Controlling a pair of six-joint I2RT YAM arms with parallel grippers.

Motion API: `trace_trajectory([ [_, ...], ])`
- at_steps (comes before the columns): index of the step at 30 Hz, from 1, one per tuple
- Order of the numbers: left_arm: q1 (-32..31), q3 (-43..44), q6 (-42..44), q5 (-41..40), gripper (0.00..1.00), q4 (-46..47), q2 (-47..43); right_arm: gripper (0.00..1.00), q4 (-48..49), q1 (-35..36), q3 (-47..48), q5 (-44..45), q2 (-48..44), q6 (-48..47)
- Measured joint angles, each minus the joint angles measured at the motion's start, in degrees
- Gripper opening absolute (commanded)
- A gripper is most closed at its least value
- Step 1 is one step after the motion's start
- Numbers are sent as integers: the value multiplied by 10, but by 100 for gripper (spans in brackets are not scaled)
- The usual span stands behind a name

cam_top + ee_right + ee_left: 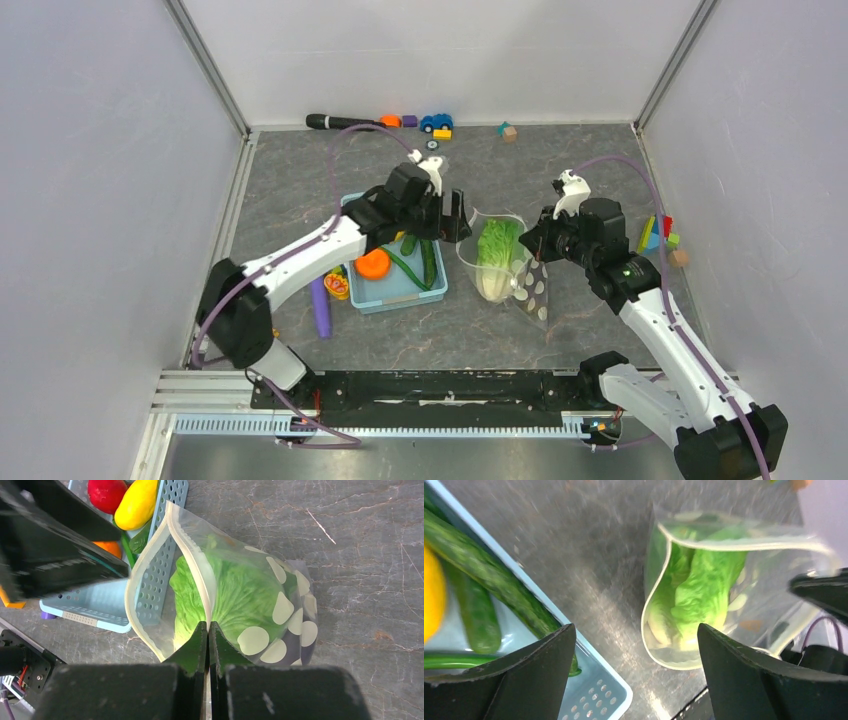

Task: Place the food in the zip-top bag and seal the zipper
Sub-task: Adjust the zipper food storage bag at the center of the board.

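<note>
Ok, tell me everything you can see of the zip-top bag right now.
The zip-top bag is a clear, soft plastic pouch printed with white polka dots. Its mouth, edged by the thin white zipper, gapes open in a loop toward the light-blue basket. Green lettuce lies inside. It rests on the grey table, right of the basket, and the right tool is shut on its mouth edge.

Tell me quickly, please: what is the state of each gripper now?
The left gripper is open and holds nothing.
The right gripper is closed, pinching the edge of the zip-top bag.
</note>
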Motion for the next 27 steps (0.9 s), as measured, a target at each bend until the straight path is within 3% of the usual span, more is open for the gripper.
trace_trajectory([
  [6, -4, 5, -15, 59, 55, -8, 89, 0, 0, 0, 0, 0, -2, -3],
  [9, -4, 19, -23, 66, 30, -12, 114, 0, 0, 0, 0, -1, -3, -3],
  [10, -4, 26, -26, 73, 11, -13, 123, 0, 0, 0, 0, -2, -3, -3],
  [11, -4, 33, -29, 78, 3, -13, 129, 0, 0, 0, 0, -3, -4, -3],
  [18, -7, 83, -33, 108, 2, -17, 141, 0, -21, 0, 21, 6, -3, -25],
  [27, -35, 210, 2, 66, 2, -69, 90, 0, -125, 0, 121, 177, 2, -76],
])
